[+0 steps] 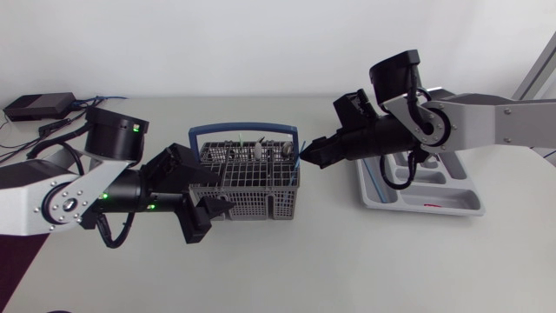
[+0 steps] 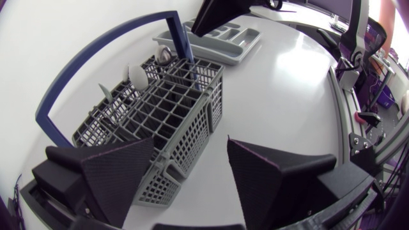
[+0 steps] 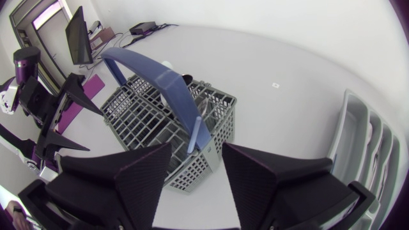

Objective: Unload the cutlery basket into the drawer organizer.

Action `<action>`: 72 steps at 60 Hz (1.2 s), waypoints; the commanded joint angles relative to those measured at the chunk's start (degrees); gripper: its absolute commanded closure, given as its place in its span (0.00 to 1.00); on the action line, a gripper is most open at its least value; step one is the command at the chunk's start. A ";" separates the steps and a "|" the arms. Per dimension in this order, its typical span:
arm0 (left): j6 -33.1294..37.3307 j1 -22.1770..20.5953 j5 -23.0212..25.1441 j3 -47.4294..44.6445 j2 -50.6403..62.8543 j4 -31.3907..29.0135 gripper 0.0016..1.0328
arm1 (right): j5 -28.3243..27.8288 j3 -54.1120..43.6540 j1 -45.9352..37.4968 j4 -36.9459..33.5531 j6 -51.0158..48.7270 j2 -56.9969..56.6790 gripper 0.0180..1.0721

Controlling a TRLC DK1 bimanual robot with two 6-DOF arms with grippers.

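At basket (image 1: 261,193) end, right pincer (image 1: 309,155) wide: shd clear handle (image 1: 248,128), nip one spoon (image 2: 136,75); left pincer (image 1: 208,216), wide too, shd steady basket.

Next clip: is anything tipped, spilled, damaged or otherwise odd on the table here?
Nothing stands out. The basket stands upright with its handle raised and cutlery standing inside. The organizer lies flat beside it. No piece lies loose outside either one.

head view overhead, both wrist views close on basket (image 2: 160,108)
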 commanded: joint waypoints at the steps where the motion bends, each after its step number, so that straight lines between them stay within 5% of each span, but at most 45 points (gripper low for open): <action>1: -1.25 -1.09 0.65 2.19 1.98 1.13 0.05 | -0.25 1.68 0.37 0.31 1.42 1.78 0.54; 35: -0.99 -1.88 0.56 3.16 4.00 1.48 0.05 | -0.95 4.06 0.37 1.81 1.34 5.30 0.66; 46: -1.16 -1.97 0.56 2.72 4.27 1.92 0.05 | -2.71 3.71 0.28 3.13 1.34 5.65 0.81; 72: -1.25 -2.15 0.30 2.10 4.18 2.01 0.05 | -3.41 1.95 0.45 4.09 1.25 3.98 0.89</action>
